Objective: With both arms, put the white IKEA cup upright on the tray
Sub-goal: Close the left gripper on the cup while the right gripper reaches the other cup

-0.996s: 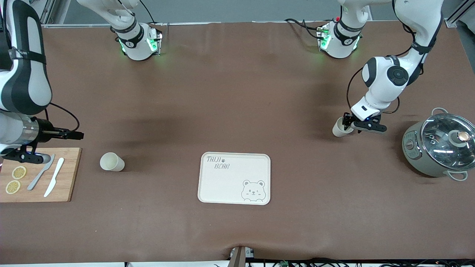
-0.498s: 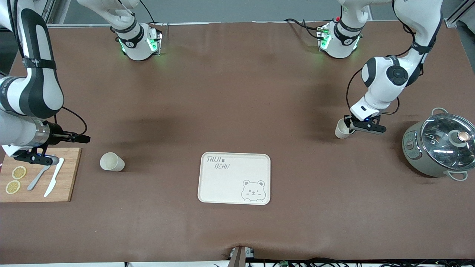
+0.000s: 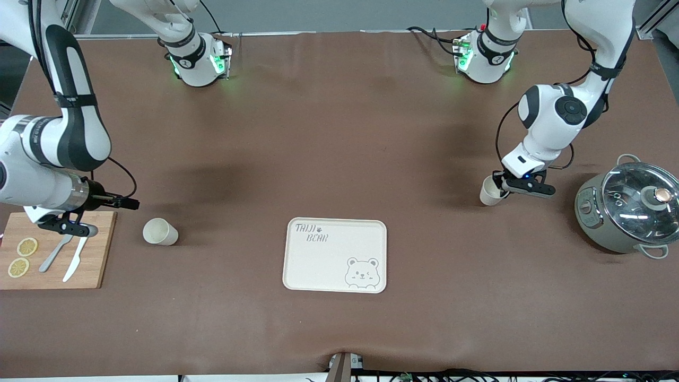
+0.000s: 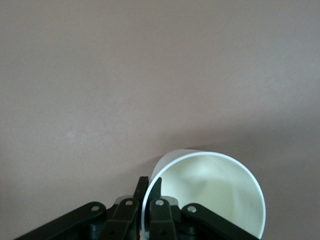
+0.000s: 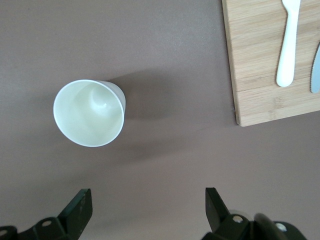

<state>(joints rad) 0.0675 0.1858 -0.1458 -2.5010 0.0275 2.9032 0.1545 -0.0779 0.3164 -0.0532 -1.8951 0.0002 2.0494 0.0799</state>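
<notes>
My left gripper (image 3: 498, 187) is clamped on the rim of a white cup (image 3: 489, 191), one finger inside the mouth and one outside the wall, as the left wrist view shows with the fingers (image 4: 156, 200) pinching the thin edge of that cup (image 4: 210, 192). This cup sits toward the left arm's end of the table, tilted in my grip, and well apart from the tray (image 3: 335, 255). Beside it, farther toward the table's end, stands a grey pot with a glass lid (image 3: 628, 209). My right gripper (image 3: 124, 202) hangs with its fingers (image 5: 80, 212) spread wide and nothing between them (the right wrist view looks straight down past them), over the brown table (image 3: 329, 138) between a wooden cutting board (image 3: 90, 254) and a second white cup (image 3: 159, 232). That second cup stands mouth up on the table, just beside the board. On the board lie a white knife (image 3: 78, 252), a grey utensil (image 3: 57, 249) and two lemon slices (image 3: 23, 257). The cream tray, bare except for its drawn bear face and lettering, lies flat midway between the two cups, nearer to the front camera than both.
</notes>
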